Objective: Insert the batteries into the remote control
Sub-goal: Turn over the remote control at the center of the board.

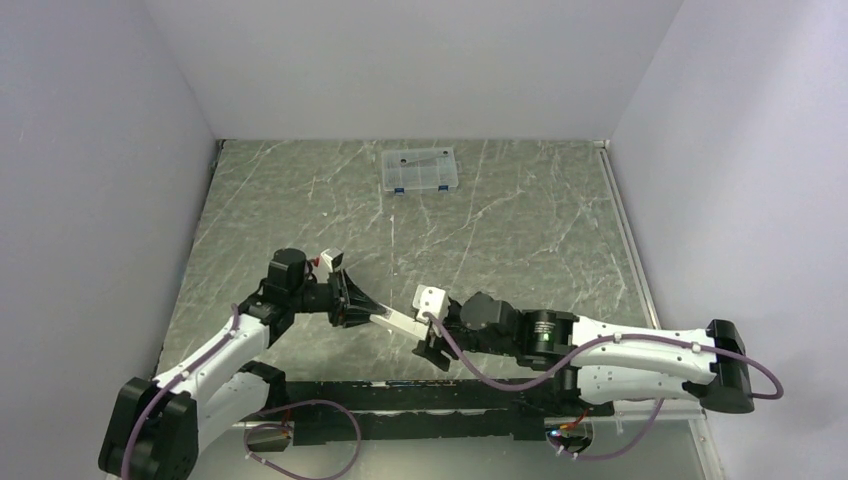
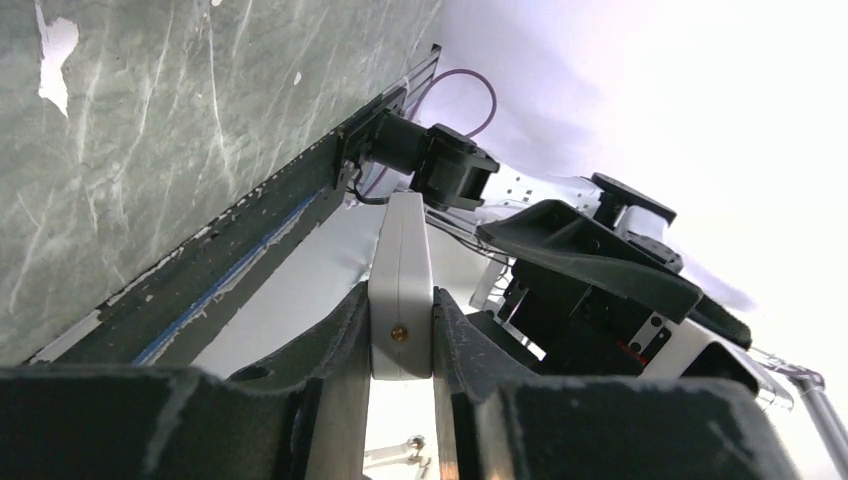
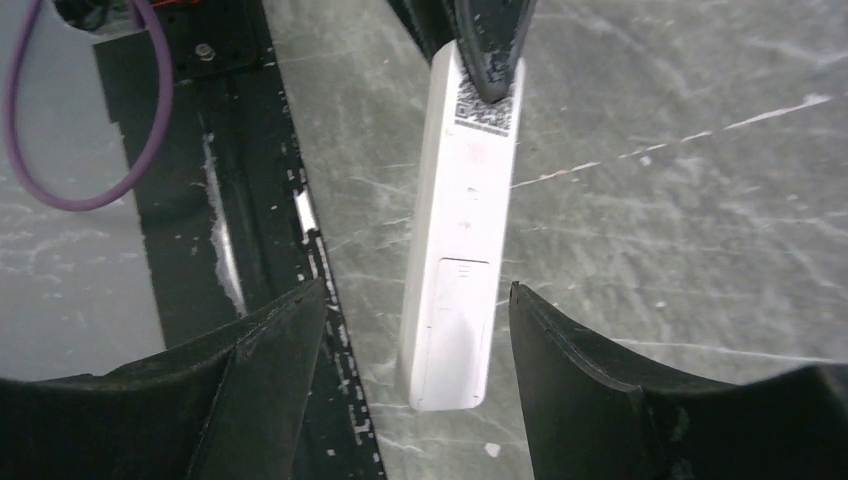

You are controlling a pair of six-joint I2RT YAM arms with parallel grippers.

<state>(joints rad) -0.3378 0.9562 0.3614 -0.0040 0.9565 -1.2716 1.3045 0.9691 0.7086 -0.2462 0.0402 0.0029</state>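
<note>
My left gripper [image 1: 372, 311] is shut on one end of the white remote control [image 1: 401, 322], holding it above the table near the front edge. In the left wrist view the remote [image 2: 401, 270] is clamped edge-on between the two fingers. In the right wrist view the remote [image 3: 460, 230] shows its back, with the battery cover in place at the near end and a QR label at the far end. My right gripper [image 1: 432, 338] is open, its jaws on either side of the remote's free end without touching it. No batteries are in view.
A clear plastic compartment box [image 1: 419, 170] with blue latches sits at the back of the marble table [image 1: 520, 230]. The black mounting rail [image 1: 400, 405] runs along the front edge, under the arms.
</note>
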